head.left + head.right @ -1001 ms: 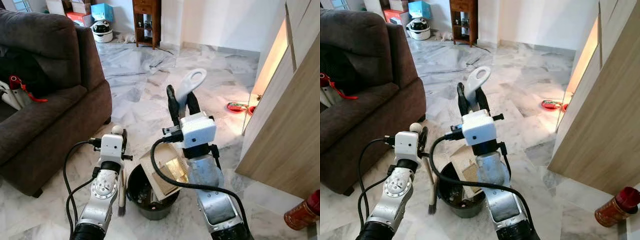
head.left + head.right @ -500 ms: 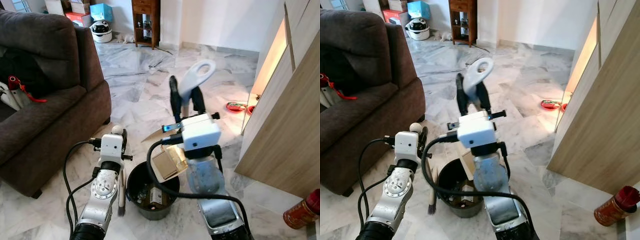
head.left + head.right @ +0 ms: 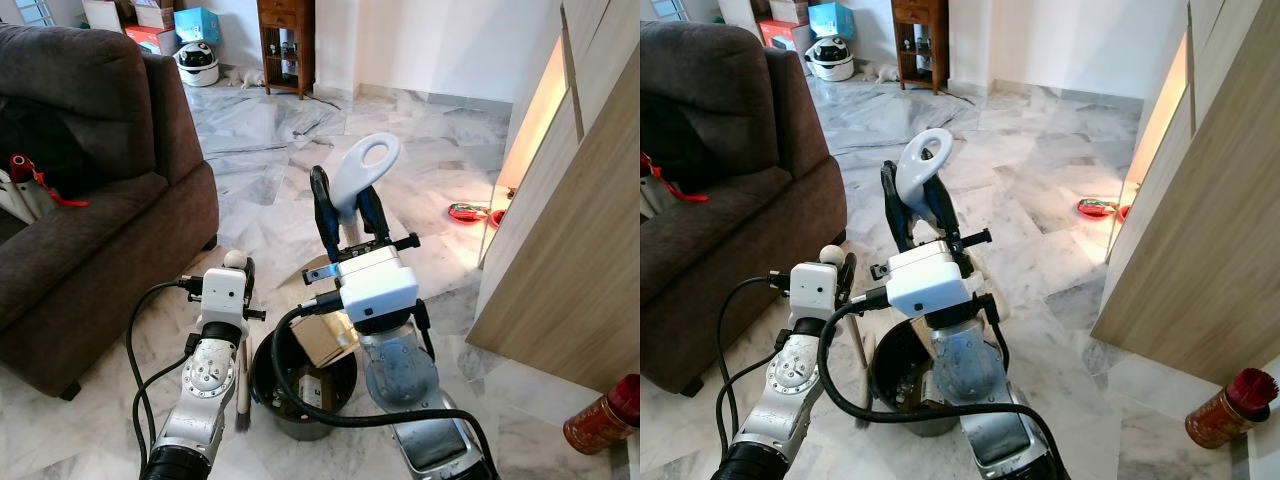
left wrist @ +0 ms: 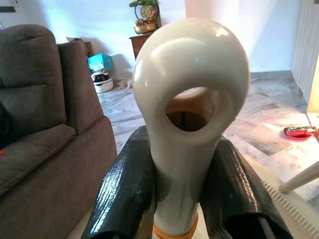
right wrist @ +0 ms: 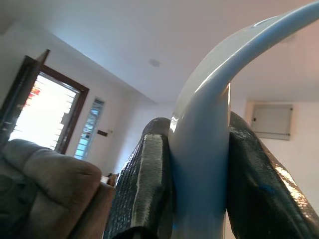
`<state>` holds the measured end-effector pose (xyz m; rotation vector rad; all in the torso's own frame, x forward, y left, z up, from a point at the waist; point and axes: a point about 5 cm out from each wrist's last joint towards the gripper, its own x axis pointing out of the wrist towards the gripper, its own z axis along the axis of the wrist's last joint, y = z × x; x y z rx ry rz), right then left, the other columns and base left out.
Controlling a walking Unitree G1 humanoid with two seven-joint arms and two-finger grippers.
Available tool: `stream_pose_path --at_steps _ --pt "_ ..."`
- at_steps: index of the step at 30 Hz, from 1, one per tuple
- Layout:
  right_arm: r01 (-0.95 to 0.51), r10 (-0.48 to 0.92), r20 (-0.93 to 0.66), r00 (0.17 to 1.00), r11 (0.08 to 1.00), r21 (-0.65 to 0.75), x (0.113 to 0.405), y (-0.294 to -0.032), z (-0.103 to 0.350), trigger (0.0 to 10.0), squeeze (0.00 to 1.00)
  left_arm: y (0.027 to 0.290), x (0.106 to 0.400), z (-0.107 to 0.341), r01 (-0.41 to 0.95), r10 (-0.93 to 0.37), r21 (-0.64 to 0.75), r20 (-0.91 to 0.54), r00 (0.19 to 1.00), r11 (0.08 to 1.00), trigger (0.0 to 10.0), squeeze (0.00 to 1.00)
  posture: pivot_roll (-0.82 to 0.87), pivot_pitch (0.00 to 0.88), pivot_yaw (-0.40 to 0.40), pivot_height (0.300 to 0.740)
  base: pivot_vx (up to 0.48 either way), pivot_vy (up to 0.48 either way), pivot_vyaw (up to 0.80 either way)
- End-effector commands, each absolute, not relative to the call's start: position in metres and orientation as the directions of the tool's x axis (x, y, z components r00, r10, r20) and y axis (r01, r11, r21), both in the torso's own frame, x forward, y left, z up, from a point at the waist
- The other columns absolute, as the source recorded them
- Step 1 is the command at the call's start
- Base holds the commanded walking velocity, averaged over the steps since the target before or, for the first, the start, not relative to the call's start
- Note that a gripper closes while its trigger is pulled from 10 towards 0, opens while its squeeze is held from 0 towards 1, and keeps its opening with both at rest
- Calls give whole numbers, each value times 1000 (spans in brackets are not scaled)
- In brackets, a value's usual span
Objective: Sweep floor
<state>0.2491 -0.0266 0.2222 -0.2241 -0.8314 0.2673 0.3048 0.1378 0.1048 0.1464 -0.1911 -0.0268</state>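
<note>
My right gripper (image 3: pixel 343 195) is shut on the pale looped handle of a dustpan (image 3: pixel 360 168). Its tan pan (image 3: pixel 325 340) hangs tilted over a black bin (image 3: pixel 300 405) on the marble floor, with litter inside the bin. The right wrist view has the same handle (image 5: pixel 204 149) pinched between the black fingers (image 5: pixel 144 184). My left gripper (image 3: pixel 240 272) stands just left of the bin, shut on a cream brush handle (image 4: pixel 192 99) held upright. The brush's dark bristles (image 3: pixel 243 415) hang near the floor beside the bin.
A brown sofa (image 3: pixel 90 220) fills the left side, with a red and white item (image 3: pixel 30 180) on its seat. A wooden cabinet (image 3: pixel 570 250) lines the right, a red canister (image 3: pixel 598 422) at its foot. A red object (image 3: pixel 470 212) lies on the floor ahead.
My right gripper barely moved the dustpan, so the pan still hangs tilted above the bin. The left arm stayed put.
</note>
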Motion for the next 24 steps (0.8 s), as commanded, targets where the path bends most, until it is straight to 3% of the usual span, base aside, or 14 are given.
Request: stream_pose_path --at_steps 1,24 --pt "-175 284 777 562 959 -223 233 -16 243 10000 0 136 310 119 12 -53 158 259 964 987 10000 0 50 0 32 740 0 0 0" --pt "-145 361 768 528 930 -338 231 -12 239 10000 0 135 310 119 12 -53 156 258 965 988 10000 0 47 0 31 740 0 0 0"
